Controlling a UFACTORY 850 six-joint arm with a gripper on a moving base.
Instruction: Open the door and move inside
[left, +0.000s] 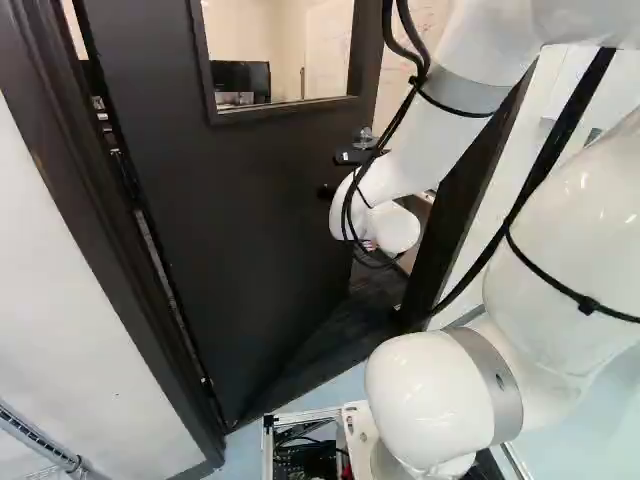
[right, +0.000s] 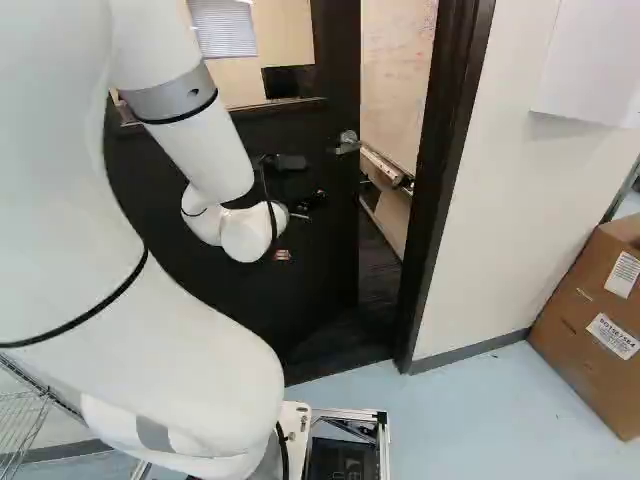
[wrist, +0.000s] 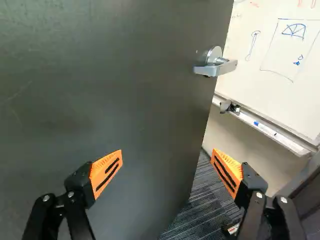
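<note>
Labels, two white ones with print, sit on the cardboard box (right: 598, 335) at the right of the right base view. Through the doorway you see a whiteboard (wrist: 270, 55) bearing blue line drawings and a few red strokes, with a blue-marked pen (wrist: 265, 128) on its tray (wrist: 280, 137). Your dark door (left: 230, 190) stands partly open — its long axis upright, hinged at the left of the left base view, its free edge swung away from you into the room beyond. Near that edge is the silver handle (wrist: 215, 69), its lever lying roughly level and pointing back across the door toward the hinge side. Your gripper (right: 299, 228) is in front of the door — released, its orange pads (wrist: 106, 172) spread well apart. In the wrist view, the handle is ahead of the gripper (wrist: 167, 152), nearer the free edge.
</note>
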